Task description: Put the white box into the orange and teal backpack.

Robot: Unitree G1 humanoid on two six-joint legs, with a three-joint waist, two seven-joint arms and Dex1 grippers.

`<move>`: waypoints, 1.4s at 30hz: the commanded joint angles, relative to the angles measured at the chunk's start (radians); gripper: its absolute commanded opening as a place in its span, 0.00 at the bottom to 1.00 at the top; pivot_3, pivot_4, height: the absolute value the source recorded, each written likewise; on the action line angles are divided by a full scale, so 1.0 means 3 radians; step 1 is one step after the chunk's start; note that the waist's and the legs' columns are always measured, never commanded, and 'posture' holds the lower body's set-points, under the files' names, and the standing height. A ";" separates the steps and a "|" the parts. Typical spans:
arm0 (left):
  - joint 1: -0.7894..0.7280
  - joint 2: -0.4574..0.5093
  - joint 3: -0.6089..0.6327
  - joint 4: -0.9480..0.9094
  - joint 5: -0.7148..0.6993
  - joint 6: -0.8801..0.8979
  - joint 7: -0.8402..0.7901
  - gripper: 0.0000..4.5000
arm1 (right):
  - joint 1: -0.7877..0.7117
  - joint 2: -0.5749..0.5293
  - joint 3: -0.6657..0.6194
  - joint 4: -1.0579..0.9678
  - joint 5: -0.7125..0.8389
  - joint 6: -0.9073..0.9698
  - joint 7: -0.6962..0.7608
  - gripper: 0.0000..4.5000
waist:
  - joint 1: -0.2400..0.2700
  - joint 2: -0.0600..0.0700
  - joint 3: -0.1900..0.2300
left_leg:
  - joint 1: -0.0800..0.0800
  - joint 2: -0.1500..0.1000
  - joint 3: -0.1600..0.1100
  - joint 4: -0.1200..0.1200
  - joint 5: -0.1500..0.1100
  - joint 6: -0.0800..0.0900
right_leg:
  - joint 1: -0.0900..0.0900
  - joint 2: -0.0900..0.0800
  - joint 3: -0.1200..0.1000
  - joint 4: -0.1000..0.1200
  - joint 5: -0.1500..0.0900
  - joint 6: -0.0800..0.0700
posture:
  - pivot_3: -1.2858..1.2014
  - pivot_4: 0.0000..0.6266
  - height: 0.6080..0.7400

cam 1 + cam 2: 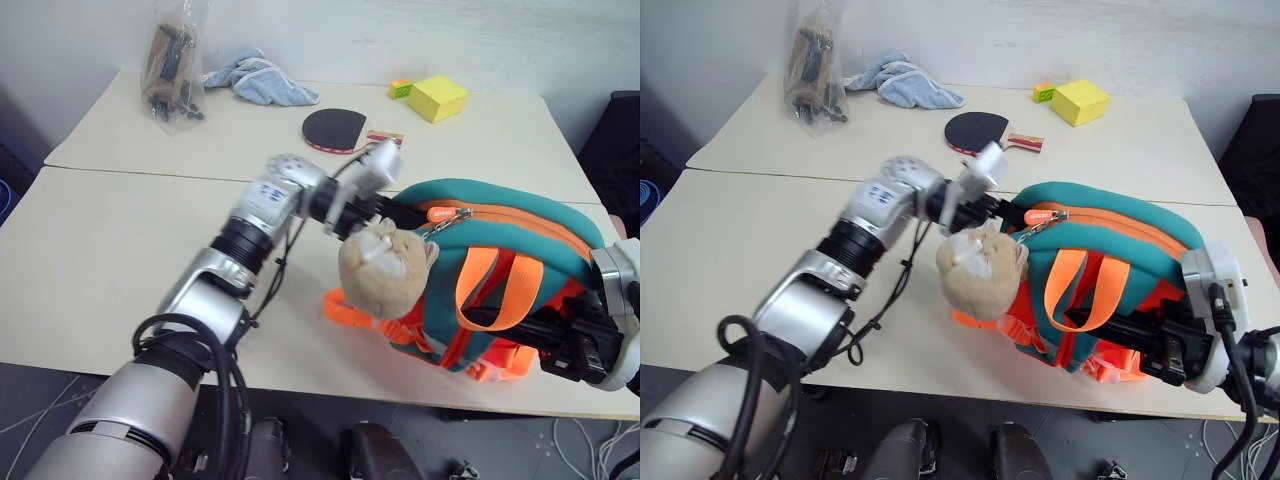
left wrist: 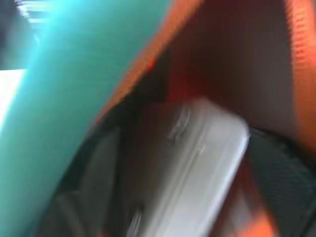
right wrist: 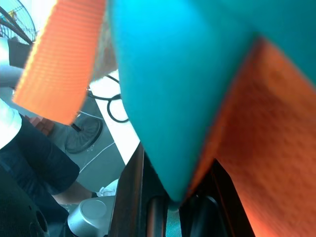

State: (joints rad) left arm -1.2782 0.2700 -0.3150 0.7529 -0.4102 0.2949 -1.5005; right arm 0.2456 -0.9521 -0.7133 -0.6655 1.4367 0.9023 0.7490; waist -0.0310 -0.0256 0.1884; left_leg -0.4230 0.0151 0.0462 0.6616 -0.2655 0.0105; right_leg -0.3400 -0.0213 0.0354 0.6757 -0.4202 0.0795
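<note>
From the left of the head view, my left arm reaches across the pale desk toward the middle, its wrist turned so the left gripper points sideways into the mouth of the orange and teal backpack. The fingertips are buried in the opening behind the tan plush animal head, so I cannot see them there. In the left wrist view the white box lies inside the bag, framed by teal rim and orange lining, with what may be dark finger shapes on either side. I cannot tell from this whether the jaws are spread or whether they touch the box.

Further right, the backpack lies on its side on the desk, orange straps looped over its front. At the far right my right gripper sits against the lower edge of the bag. The right wrist view shows its dark fingers pinched on the teal and orange edge of the fabric, jaws nearly closed, holding the bag in place.

I judge the box is in and I am at the point of letting go. To do this well, I would keep the right jaws clamped so the opening holds its shape, draw the left arm straight back along the line it went in, and watch that the fingers do not snag the zipper pull or drag the box back out.

At the back of the desk lie a table tennis paddle and a yellow block.
</note>
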 commanded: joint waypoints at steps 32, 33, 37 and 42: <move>0.0591 0.0528 0.0097 -0.2210 -0.0725 0.2051 0.0255 1.00 | -0.0128 0.0111 0.0299 -0.0053 -0.0072 -0.0268 -0.0388 0.00 | 0.0012 0.0006 -0.0004 | 0.0005 -0.0003 -0.0011 0.0005 0.0001 -0.0001 | 0.0013 -0.0006 -0.0006 -0.0002 0.0000 0.0000 | 0.52 0.24 1.00; 0.0574 0.0484 0.0086 -0.2147 -0.0681 0.2045 0.0324 0.96 | -0.0127 0.0118 0.0310 -0.0059 -0.0079 -0.0277 -0.0403 0.00 | 0.0015 0.0006 -0.0004 | 0.0005 -0.0004 -0.0010 0.0006 0.0001 -0.0001 | 0.0013 -0.0006 -0.0005 -0.0002 0.0000 0.0000 | 0.52 0.24 1.00; 0.0573 0.0441 0.0067 -0.2101 -0.0602 0.1972 0.0372 0.75 | -0.0090 0.0145 0.0320 -0.0092 -0.0092 -0.0300 -0.0442 0.00 | 0.0007 0.0006 -0.0004 | 0.0003 -0.0004 -0.0011 0.0006 0.0001 0.0000 | 0.0013 -0.0006 -0.0005 -0.0003 0.0000 0.0000 | 0.52 0.24 1.00; 0.0565 0.0407 0.0099 -0.2025 -0.0527 0.1879 0.0416 0.42 | -0.0022 0.0185 0.0296 -0.0130 -0.0108 -0.0324 -0.0452 0.00 | 0.0014 0.0006 -0.0004 | 0.0004 -0.0004 -0.0011 0.0004 0.0001 -0.0001 | 0.0013 -0.0005 -0.0005 -0.0003 0.0000 0.0000 | 0.52 0.24 1.00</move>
State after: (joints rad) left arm -1.0906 0.3995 -0.2946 0.1414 -0.5797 0.8746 -1.3827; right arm 0.2308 -0.9055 -0.6224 -0.6727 1.4009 0.8128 0.6182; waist -0.0268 -0.0238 0.1873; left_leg -0.4217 0.0140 0.0431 0.6630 -0.2652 0.0102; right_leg -0.3359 -0.0230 0.0338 0.6746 -0.4202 0.0795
